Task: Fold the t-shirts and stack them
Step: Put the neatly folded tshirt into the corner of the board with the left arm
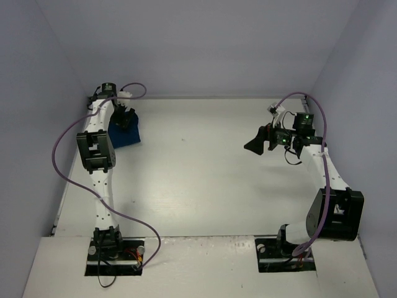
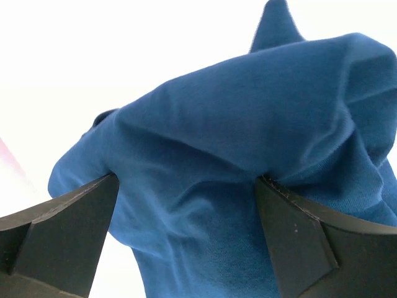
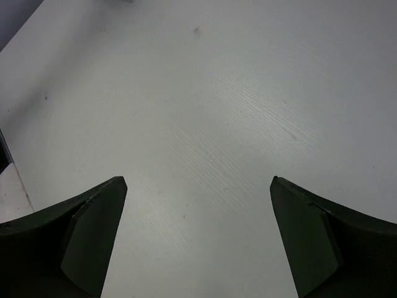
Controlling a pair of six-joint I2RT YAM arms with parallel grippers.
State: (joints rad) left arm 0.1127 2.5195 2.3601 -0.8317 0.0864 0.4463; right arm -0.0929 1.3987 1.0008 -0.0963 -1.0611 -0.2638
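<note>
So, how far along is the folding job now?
Done: one blue t-shirt lies as a small bundle at the far left of the table; how neat the fold is cannot be judged. In hand: the left gripper stands open around it. The right gripper is open over bare table. Left: no stack visible yet.

Two white arms [image 1: 103,200], black joints [image 1: 94,151], purple cables [image 1: 53,155], black pincer fingers [image 3: 93,239]

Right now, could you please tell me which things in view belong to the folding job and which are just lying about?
Job:
blue t-shirt, bunched at far left
left gripper, open, cloth between its fingers
right gripper, open, holding nothing

Merely there:
table
purple cables on the arms
</note>
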